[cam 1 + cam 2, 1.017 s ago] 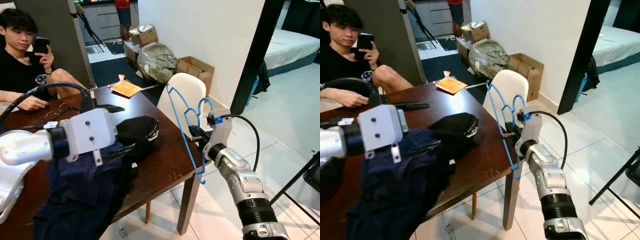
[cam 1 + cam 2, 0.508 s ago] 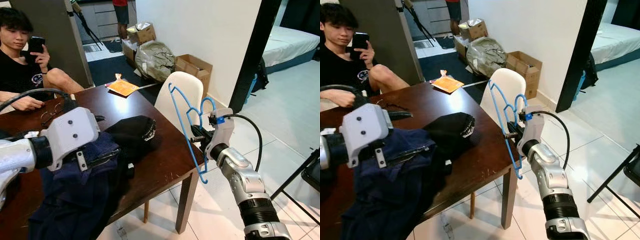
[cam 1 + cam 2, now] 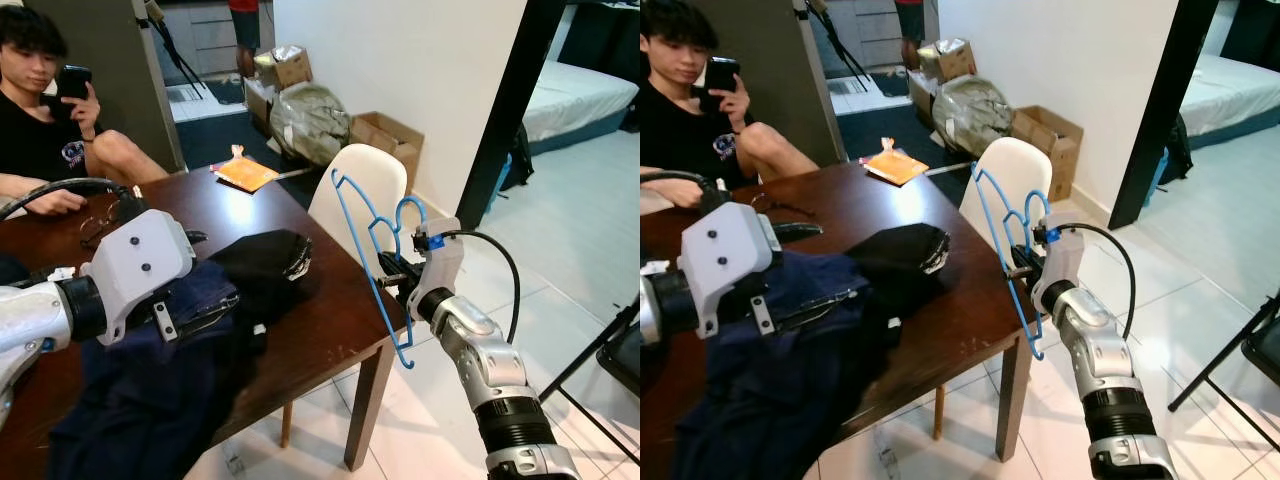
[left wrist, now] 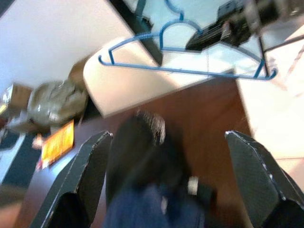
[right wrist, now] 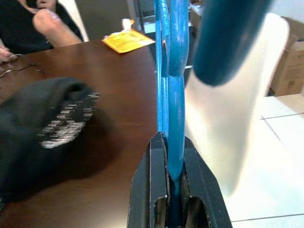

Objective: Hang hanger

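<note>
My right gripper [image 3: 388, 274] is shut on a blue plastic hanger [image 3: 351, 226] and holds it upright in the air just off the right edge of the brown table [image 3: 330, 320]. In the right wrist view the hanger [image 5: 175, 95] sits edge-on between the fingers [image 5: 154, 161]. My left gripper [image 3: 212, 280] is open and hovers low over a dark blue garment [image 3: 150, 400] on the table. A black garment [image 3: 265, 265] lies just beyond it. The left wrist view has both fingers [image 4: 95, 156] spread wide, the clothes between them and the hanger [image 4: 190, 70] beyond.
A white chair [image 3: 365, 185] stands at the table's right side behind the hanger. A person [image 3: 40, 110] sits at the far left holding a phone. An orange packet [image 3: 243, 174] and glasses [image 3: 100, 225] lie on the table. Boxes and a bag [image 3: 312, 120] are by the wall.
My left gripper has moved slightly, still just over the dark blue garment. The right gripper keeps the hanger in about the same place. The camera shifted slightly.
</note>
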Tool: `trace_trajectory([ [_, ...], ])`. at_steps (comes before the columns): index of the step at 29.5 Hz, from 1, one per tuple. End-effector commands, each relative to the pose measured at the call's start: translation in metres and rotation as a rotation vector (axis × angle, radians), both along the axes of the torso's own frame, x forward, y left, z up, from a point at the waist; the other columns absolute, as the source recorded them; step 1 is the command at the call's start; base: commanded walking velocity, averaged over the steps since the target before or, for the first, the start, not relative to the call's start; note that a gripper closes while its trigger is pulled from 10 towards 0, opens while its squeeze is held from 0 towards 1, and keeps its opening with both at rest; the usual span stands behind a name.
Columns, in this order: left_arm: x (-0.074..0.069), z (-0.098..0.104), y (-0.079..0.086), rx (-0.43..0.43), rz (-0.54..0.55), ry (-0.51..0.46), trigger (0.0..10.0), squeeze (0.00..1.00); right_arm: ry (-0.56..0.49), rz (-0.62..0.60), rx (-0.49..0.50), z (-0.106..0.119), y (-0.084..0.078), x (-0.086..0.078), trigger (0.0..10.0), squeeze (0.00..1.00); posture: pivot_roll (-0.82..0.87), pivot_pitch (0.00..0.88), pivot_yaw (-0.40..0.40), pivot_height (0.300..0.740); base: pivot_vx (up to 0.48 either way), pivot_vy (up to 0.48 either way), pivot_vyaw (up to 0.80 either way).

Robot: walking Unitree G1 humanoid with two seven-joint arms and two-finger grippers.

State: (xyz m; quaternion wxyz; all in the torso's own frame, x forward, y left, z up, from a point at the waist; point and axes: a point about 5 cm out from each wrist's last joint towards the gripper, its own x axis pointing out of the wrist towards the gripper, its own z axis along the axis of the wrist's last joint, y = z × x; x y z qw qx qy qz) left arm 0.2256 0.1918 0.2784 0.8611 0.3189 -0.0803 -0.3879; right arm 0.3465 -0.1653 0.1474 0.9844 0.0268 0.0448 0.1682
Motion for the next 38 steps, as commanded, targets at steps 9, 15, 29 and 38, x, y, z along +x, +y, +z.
trace_trajectory([
  [9,-0.004,0.021,0.012,-0.004,0.032,-0.060,10.0,0.00,-0.018,0.029,-0.004,0.001,0.002,-0.003,10.0,0.00,0.15,0.000,-0.020,0.740,0.000,0.000,0.00],
  [15,-0.007,0.011,0.006,-0.019,0.015,-0.021,10.0,0.00,-0.043,0.072,-0.014,0.004,0.005,-0.007,10.0,0.00,0.15,0.000,-0.021,0.740,0.000,0.000,0.67],
  [29,-0.004,0.003,-0.004,-0.080,-0.007,0.001,10.0,0.00,-0.063,0.082,-0.023,0.007,0.003,-0.009,10.0,0.00,0.14,0.000,-0.016,0.740,0.000,0.000,0.80],
  [38,0.000,-0.006,-0.018,-0.141,-0.028,0.028,10.0,0.00,-0.081,0.034,0.021,0.012,0.000,-0.005,10.0,0.00,0.14,0.000,-0.015,0.740,0.000,0.000,0.80],
])
